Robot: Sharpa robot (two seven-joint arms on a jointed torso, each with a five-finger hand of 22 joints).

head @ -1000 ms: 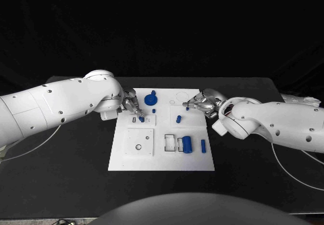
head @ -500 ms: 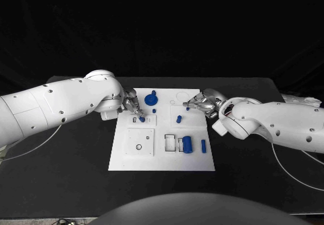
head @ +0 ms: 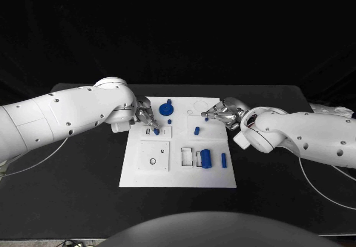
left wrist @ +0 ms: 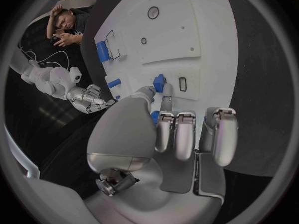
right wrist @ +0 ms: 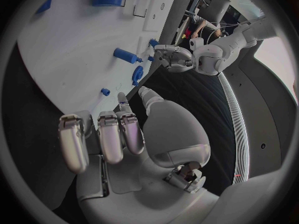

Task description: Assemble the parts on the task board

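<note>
The white task board (head: 178, 172) lies in the middle of the black table. My left hand (head: 145, 118) is over the board's far left part and pinches a small blue part (head: 156, 131) (left wrist: 159, 81) between thumb and a finger. The part stands just beside a small rectangular slot (left wrist: 182, 83). My right hand (head: 221, 114) (right wrist: 124, 129) hovers over the board's far right edge and holds nothing; its thumb and a finger are apart. On the board are a round blue part (head: 167, 109), a small peg (head: 169, 121), a short peg (head: 196, 130), a thick cylinder (head: 206, 158) and a thin pin (head: 223, 159).
Both white arms reach in over the table's sides and flank the board's far half. The board's near left panel has a round hole (head: 152, 161). An open rectangular recess (head: 186, 156) lies beside the thick cylinder. Black table surrounds the board.
</note>
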